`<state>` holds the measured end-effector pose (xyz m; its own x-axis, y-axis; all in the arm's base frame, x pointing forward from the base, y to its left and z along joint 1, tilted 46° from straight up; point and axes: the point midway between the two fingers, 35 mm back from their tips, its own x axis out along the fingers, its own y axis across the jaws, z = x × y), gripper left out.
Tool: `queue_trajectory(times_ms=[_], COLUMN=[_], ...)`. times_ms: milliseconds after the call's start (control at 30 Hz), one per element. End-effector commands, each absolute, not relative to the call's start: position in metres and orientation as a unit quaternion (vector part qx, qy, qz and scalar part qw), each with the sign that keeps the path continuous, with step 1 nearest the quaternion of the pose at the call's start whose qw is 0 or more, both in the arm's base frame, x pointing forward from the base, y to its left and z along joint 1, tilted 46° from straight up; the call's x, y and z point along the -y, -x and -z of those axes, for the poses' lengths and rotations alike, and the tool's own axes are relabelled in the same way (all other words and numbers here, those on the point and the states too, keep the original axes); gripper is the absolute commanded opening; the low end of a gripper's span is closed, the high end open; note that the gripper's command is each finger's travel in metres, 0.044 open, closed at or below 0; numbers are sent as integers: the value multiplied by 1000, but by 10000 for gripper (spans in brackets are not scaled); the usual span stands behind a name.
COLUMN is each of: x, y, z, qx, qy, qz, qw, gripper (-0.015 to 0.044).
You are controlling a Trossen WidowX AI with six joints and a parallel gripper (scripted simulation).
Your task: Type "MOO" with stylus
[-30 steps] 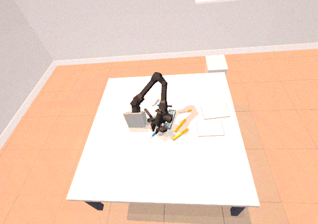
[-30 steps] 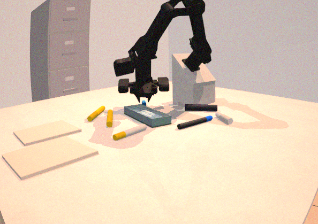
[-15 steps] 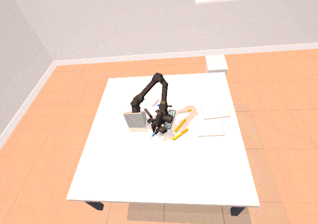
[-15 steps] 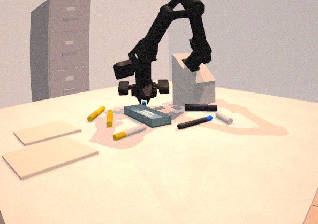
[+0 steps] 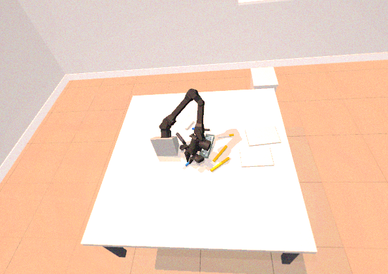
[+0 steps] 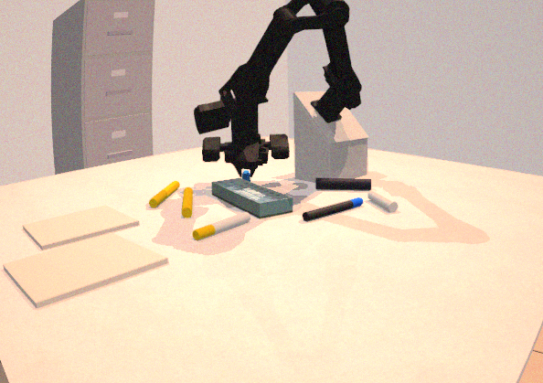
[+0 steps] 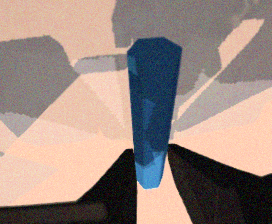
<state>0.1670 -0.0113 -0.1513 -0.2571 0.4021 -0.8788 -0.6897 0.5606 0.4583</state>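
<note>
Stylus [image 5: 187,164] [image 6: 246,175] [image 7: 154,100], blue with a pale tip, is held between the two black fingers of the end effector [image 5: 190,160] [image 6: 246,175] [image 7: 150,153]. The fingers are closed on it, and they are pointed down at the tabletop [image 5: 196,211] [image 6: 292,304] [image 7: 37,165]. Whether the stylus is lifted at all cannot be told. It is placed near the gray-green keyboard [image 5: 211,142] [image 6: 253,199], off to one side, and no key is being pushed by it. In the top view, part of the keyboard is hidden by the black arm [image 5: 200,113] [image 6: 270,53].

On the other side of the keyboard, two yellow sticks are laid close together: one stick [image 5: 220,154] [image 6: 186,202] is nearer to the keyboard, and its mate [image 5: 220,164] [image 6: 165,194] is a bit farther off. A white and yellow pen [image 5: 226,136] [image 6: 221,227] is seen near them. A black pen with a blue end [image 5: 206,129] [image 6: 333,209], a thick black stick [image 5: 180,138] [image 6: 343,184] and a short white stick [image 5: 189,125] [image 6: 383,201] are also laid flat. Behind the black stick, a big gray block with a sloped top [image 5: 164,146] [image 6: 315,144] is seen in the exterior view.
</note>
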Motion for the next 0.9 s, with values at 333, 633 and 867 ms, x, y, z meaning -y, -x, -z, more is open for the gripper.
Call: queue_trajectory(times_ms=[333,633,867], x=[46,45,46], y=[-162,-173,-185], z=[120,116,107], qx=[-650,-681,-707], qy=[114,104,88], qz=[-453,-380,-285], qw=[600,617,641], gripper=[0,0,0])
